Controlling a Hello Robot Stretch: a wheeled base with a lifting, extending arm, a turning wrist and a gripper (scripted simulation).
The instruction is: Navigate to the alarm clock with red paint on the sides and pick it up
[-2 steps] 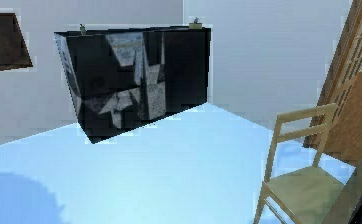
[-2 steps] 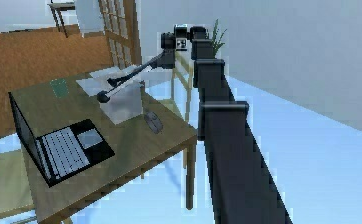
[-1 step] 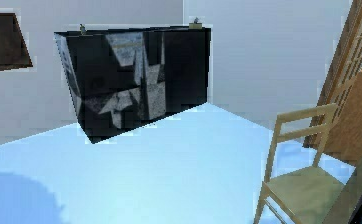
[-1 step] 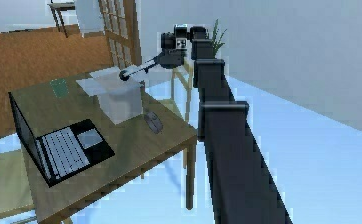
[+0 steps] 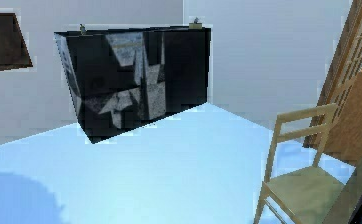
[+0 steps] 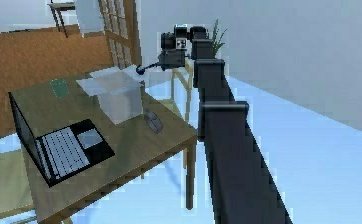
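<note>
Alarm clock with red sides I could not name for certain. What I saw was a small grey thing (image 6: 154,123) lying on the wooden table (image 6: 129,152), just beside a white box (image 6: 119,101) and too small to make out. My arm (image 6: 234,150) reached out past the table's edge in the arm side view. My pincer (image 6: 147,69) stood at the table's far end with the open flaps of the white box beside it, so I could not tell whether it held anything or how its fingers stood. An open laptop (image 6: 65,148) sat at the near corner, well apart from the pincer. Beyond the table a potted plant (image 6: 217,36) stood against a white wall, and a glazed wooden door (image 6: 119,25) rose past a stretch of wood floor.

In the forward view a dark cabinet (image 5: 134,75) with pale grey patches stood on a pale blue floor (image 5: 169,160). A dark framed picture (image 5: 7,40) hung to its left, and a pale wooden chair (image 5: 304,170) stood before a brown door (image 5: 351,80).
</note>
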